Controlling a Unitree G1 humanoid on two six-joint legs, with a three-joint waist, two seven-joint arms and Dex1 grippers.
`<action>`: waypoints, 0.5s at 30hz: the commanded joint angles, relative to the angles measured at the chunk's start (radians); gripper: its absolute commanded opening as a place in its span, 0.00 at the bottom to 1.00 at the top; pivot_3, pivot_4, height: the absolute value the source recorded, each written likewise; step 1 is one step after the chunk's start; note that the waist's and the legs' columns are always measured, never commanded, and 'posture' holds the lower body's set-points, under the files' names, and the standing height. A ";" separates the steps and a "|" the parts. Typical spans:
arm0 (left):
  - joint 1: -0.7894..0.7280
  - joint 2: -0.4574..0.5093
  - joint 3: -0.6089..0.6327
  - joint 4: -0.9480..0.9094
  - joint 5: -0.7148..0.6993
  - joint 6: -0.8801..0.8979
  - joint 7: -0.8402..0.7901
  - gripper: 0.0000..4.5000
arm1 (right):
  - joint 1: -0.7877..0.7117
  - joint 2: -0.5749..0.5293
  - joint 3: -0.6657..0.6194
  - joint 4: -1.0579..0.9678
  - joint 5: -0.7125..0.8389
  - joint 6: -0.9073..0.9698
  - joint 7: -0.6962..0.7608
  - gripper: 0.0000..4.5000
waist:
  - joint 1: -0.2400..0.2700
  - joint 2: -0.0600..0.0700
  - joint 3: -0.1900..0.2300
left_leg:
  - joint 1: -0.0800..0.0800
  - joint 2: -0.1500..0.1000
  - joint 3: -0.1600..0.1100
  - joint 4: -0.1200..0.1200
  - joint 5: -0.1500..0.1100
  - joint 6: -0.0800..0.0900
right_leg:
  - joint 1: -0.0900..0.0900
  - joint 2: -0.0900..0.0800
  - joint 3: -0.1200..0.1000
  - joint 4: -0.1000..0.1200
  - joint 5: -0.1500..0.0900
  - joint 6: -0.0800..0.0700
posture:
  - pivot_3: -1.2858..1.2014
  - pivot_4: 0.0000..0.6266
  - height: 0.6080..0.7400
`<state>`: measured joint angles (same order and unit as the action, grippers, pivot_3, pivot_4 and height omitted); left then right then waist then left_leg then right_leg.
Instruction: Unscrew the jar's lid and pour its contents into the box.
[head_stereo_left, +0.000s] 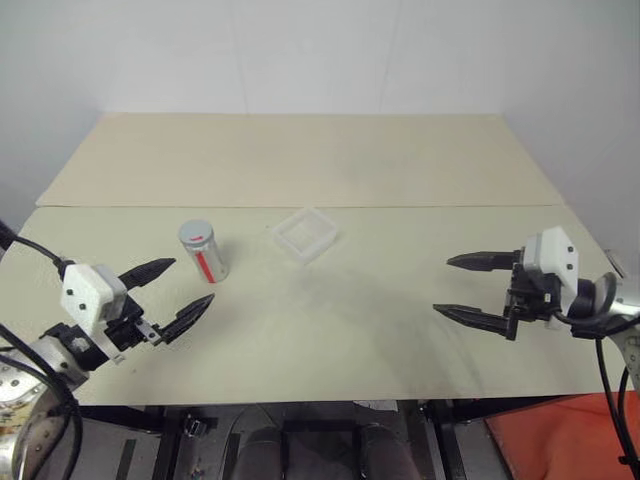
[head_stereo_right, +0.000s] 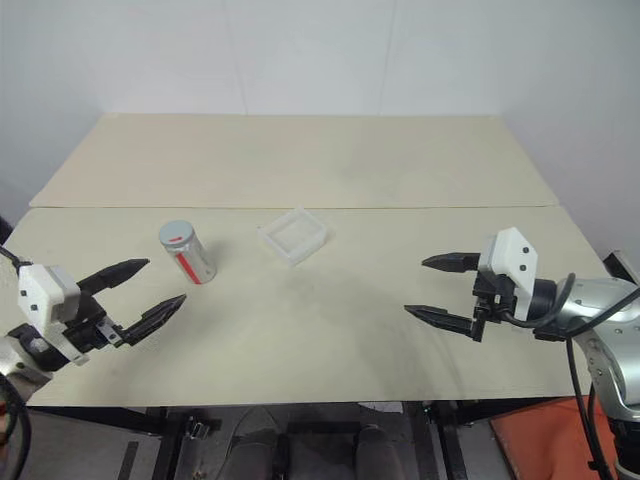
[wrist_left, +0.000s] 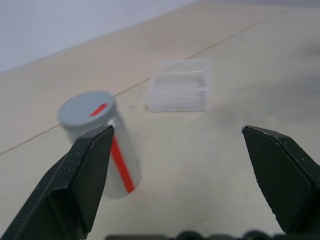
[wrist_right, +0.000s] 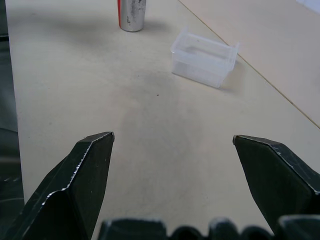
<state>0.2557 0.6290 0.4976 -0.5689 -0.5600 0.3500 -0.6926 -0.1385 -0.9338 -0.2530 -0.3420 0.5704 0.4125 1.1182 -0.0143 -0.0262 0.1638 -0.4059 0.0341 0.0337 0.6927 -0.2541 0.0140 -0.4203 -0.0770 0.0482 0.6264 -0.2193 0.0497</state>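
Our left gripper (head_stereo_left: 183, 286) gapes empty; jar (head_stereo_left: 205, 251), lid (head_stereo_left: 196, 234) on, stands just beyond its fingertips, ready for grasping. Right gripper (head_stereo_left: 462, 286) also wide, box (head_stereo_left: 306, 235) well ahead.

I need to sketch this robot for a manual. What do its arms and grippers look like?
Each gripper, left and right, has two black, pointed, tapering fingers on a black mount topped by a white blocky housing. The wrists behind are silver metal, with black cables looping alongside.
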 joint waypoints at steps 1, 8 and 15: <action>0.012 -0.087 -0.026 -0.102 0.028 0.017 0.153 0.99 | -0.026 -0.001 -0.008 -0.006 -0.001 -0.028 0.006 1.00 | 0.001 0.000 0.000 | 0.000 0.000 0.000 0.000 0.000 0.000 | 0.000 0.000 0.000 0.000 0.000 0.000 | 0.52 0.24 1.00; -0.056 -0.303 -0.181 -0.177 0.129 0.107 0.472 0.99 | -0.063 0.000 0.018 0.018 -0.004 -0.032 0.017 1.00 | 0.014 0.000 0.000 | 0.001 -0.001 -0.001 0.001 0.000 0.000 | 0.003 0.000 0.000 0.000 0.001 0.001 | 0.52 0.24 1.00; -0.082 -0.424 -0.290 -0.161 0.299 0.084 0.653 0.99 | -0.069 -0.003 0.017 0.019 -0.001 -0.036 0.023 1.00 | 0.015 0.000 0.000 | 0.001 -0.001 -0.001 0.001 0.000 0.000 | 0.002 0.000 0.000 0.000 0.001 0.000 | 0.52 0.24 1.00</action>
<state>0.1958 0.2082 0.2156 -0.7215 -0.3029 0.4607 -0.0755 -0.1908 -0.9329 -0.2138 -0.3089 0.5689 0.4027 1.1382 0.0010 -0.0267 0.1634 -0.4047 0.0331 0.0326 0.6939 -0.2541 0.0141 -0.4179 -0.0768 0.0483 0.6267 -0.2184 0.0499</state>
